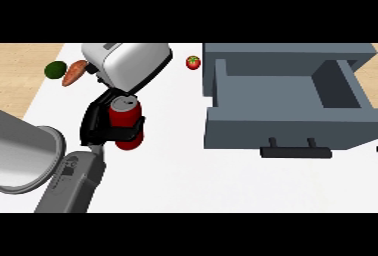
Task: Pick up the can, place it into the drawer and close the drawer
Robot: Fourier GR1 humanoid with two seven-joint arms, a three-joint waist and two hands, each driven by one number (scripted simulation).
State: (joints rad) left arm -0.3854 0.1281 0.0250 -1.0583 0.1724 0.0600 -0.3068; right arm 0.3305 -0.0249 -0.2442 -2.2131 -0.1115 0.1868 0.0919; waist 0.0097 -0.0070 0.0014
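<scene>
1 red can (122, 115), silver top showing, sat clamped in the curled fingers of the robot's left hand (94, 120), just in front of 1 toaster (131, 60). Bare white counter (192, 180) lay between it and 1 open grey drawer (280, 125) to the right. 1 carrot (74, 72), 1 green fruit (55, 69) and 1 tomato (193, 62) lined the far edge.

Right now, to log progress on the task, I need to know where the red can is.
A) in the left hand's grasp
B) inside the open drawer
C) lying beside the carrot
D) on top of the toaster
A: the left hand curls round the can just in front of the toaster, while the drawer stands open at the right with no can in it.
</scene>
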